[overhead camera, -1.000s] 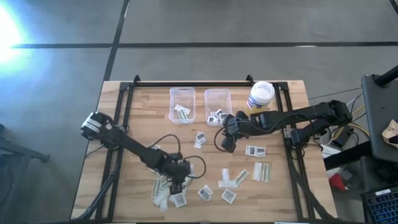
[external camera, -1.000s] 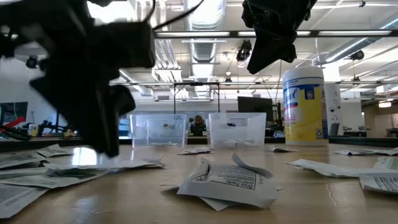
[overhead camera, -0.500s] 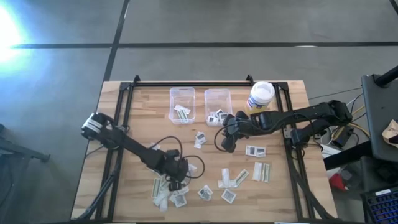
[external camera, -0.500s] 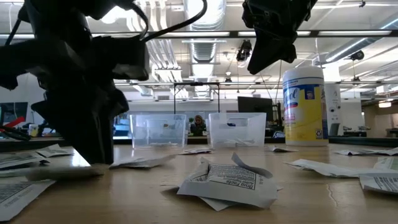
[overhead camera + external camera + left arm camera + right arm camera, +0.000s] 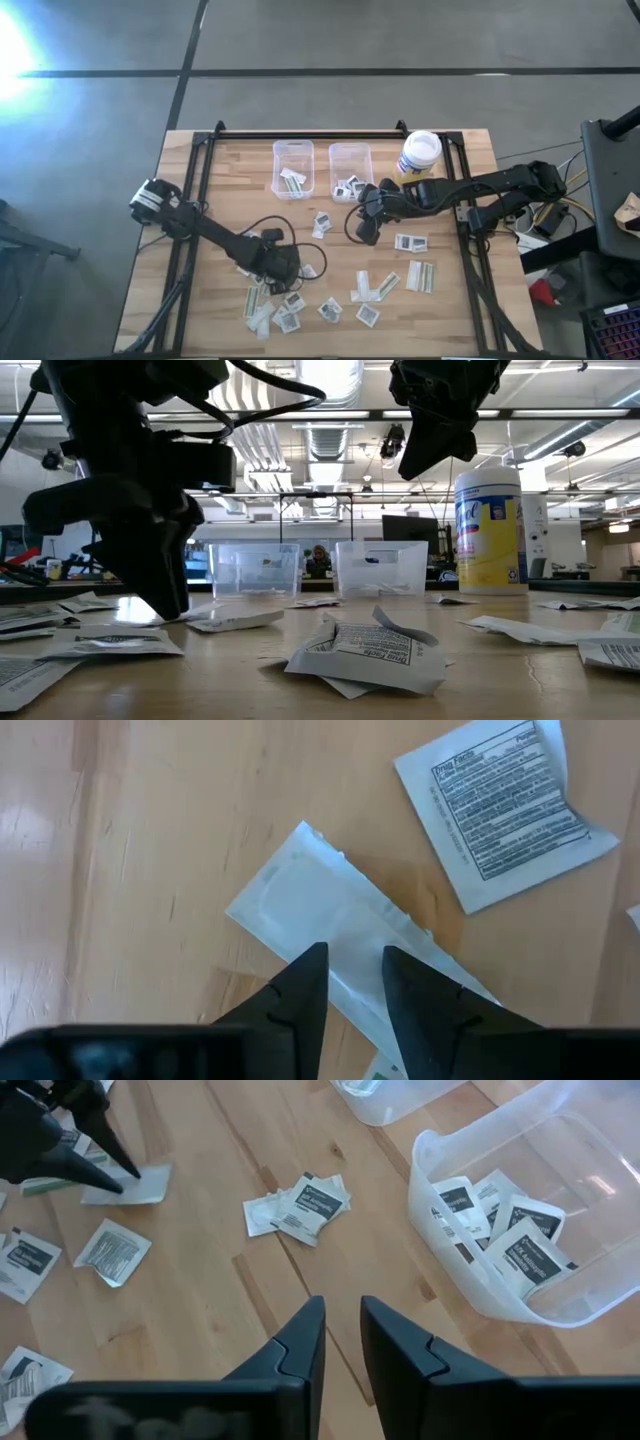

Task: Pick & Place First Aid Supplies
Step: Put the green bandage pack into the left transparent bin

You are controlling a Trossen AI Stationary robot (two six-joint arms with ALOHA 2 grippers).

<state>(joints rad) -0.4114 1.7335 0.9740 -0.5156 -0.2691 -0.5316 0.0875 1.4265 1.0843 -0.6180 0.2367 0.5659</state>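
Note:
First aid supplies lie scattered on the wooden table: a near-left heap [image 5: 268,310], square packets [image 5: 410,243] and strips [image 5: 420,275] to the right. More lie in two clear bins [image 5: 293,168] [image 5: 350,165]. My left gripper [image 5: 355,965] stands low over a long pale strip [image 5: 300,890] that lies flat beside a printed square packet [image 5: 500,810]; its fingers are a little apart. My right gripper [image 5: 340,1315] hangs open and empty above the table's middle [image 5: 362,232], near the right bin. My left gripper comes down steeply from above with its two fingertips [image 5: 315,970] on the strip's middle [image 5: 350,935], set across it. The strip lies flat on the wood and shows in the gap between the tips. Whether they nip it or only press on it, I cannot tell.
A white-lidded wipes jar [image 5: 420,152] stands at the far right beside the bins. Square packets [image 5: 510,1230] fill the right bin. A black frame rail [image 5: 320,133] runs along the far edge. Bare wood lies between the bins and the near packets.
My left gripper has gone from the near-left heap toward the table's far edge and tipped steeper downward. The pale strip has slid along the wood with it, out of the heap. The gap between its fingers looks the same.

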